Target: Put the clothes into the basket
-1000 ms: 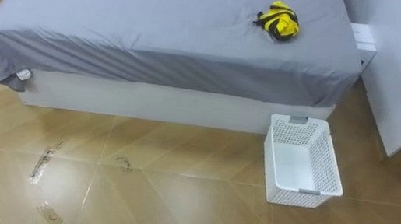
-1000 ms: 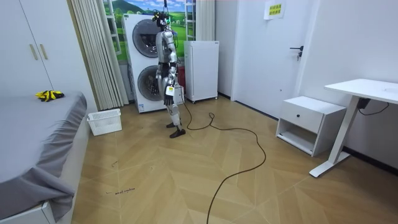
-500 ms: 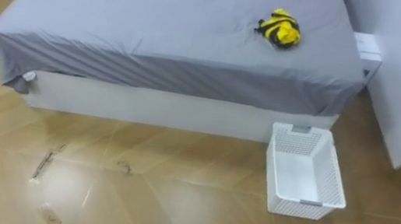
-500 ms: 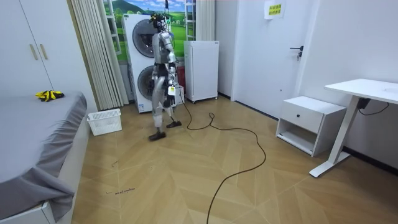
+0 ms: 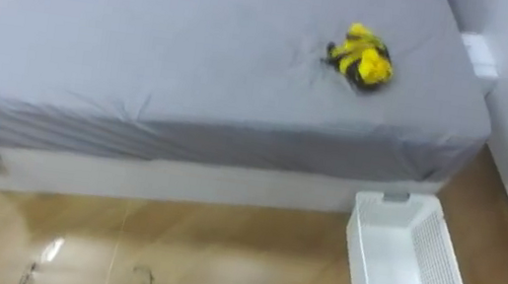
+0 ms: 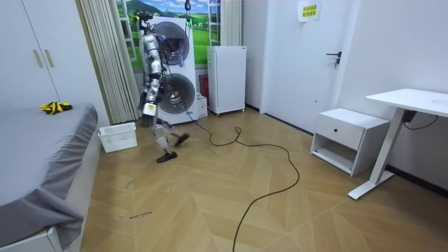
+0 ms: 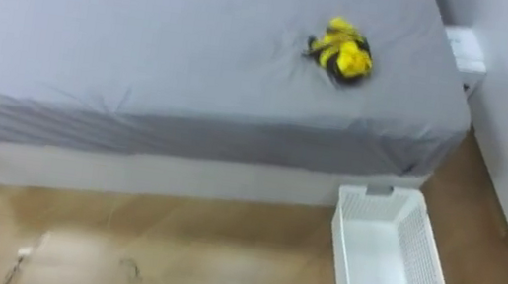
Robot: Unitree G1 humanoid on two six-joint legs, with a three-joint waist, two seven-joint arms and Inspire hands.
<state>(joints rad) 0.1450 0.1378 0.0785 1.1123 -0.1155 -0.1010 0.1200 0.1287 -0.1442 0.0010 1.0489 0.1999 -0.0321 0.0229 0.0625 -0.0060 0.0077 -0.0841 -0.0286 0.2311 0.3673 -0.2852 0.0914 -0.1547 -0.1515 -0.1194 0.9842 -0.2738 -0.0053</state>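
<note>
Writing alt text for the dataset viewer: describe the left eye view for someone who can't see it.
A crumpled yellow-and-black garment lies on a bed covered with a grey sheet, toward its far right. On the wooden floor by the bed's near right corner stands an empty white perforated basket, apart from the garment.

I see yellow clothes (image 5: 361, 60) with black stripes on a bed (image 5: 146, 57) covered in a plain grey sheet. The basket (image 5: 408, 268) is white with perforated walls, on a tan wood-patterned floor (image 5: 217, 266).

Home bedroom w/ laundry corner — bed (image 6: 42, 140), stacked washers (image 6: 180, 70), wardrobe (image 6: 35, 56), desk (image 6: 413, 98).
</note>
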